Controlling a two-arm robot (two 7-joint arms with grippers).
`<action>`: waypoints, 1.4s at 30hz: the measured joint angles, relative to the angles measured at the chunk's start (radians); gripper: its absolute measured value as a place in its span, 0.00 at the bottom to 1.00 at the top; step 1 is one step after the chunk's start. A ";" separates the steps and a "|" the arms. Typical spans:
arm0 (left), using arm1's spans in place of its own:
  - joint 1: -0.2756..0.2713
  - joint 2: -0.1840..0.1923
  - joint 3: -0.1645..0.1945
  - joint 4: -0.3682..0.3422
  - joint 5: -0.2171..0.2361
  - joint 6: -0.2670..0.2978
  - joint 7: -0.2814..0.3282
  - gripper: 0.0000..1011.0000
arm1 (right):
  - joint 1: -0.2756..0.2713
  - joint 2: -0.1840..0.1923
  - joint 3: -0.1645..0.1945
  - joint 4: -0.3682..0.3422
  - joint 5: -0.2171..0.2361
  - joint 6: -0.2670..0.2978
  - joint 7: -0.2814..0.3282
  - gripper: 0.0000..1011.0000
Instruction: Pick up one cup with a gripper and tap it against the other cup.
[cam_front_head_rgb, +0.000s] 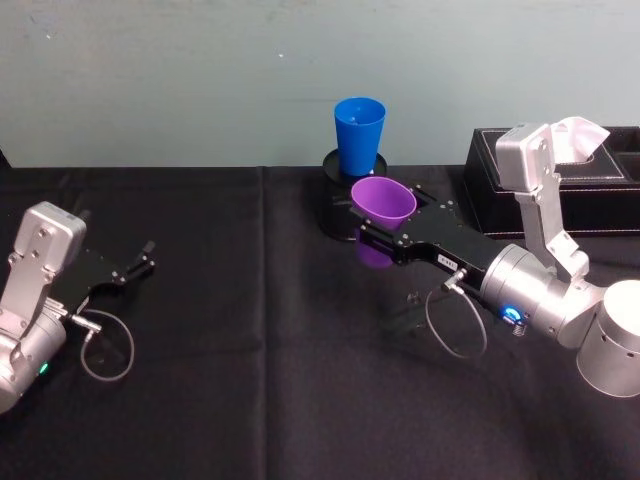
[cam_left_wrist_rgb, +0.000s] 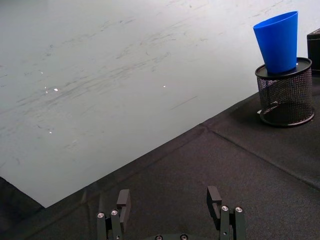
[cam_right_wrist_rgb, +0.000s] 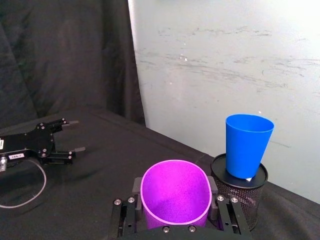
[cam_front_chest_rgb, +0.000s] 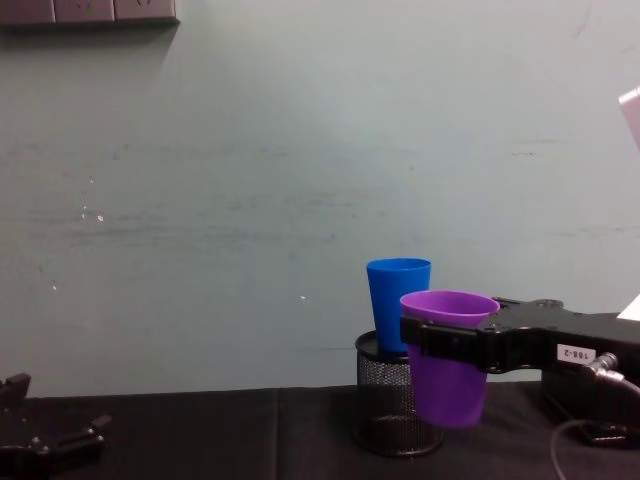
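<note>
The purple cup (cam_front_head_rgb: 382, 200) hangs upright above the counter (cam_front_head_rgb: 250, 380), pinched at its sides just under the rim by the right end effector (cam_right_wrist_rgb: 175, 189), which reaches in from the right. Just behind it, the blue cup (cam_front_head_rgb: 359, 135) stands upright on top of a black mesh holder (cam_front_chest_rgb: 385, 410). I cannot tell whether the purple cup touches the holder. The left end effector (cam_left_wrist_rgb: 168, 195) sits low over the counter far to the left, fingers spread and holding nothing.
</note>
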 joint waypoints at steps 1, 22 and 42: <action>0.000 0.000 0.000 0.000 0.000 0.000 0.000 0.99 | 0.000 0.000 0.000 0.000 0.000 0.000 0.000 0.72; 0.000 0.000 0.000 0.000 0.000 0.000 0.000 0.99 | 0.000 0.000 0.000 0.000 0.000 0.000 0.000 0.72; 0.000 0.000 0.000 0.000 0.000 0.000 0.000 0.99 | 0.000 0.000 0.000 0.000 0.000 0.000 0.000 0.72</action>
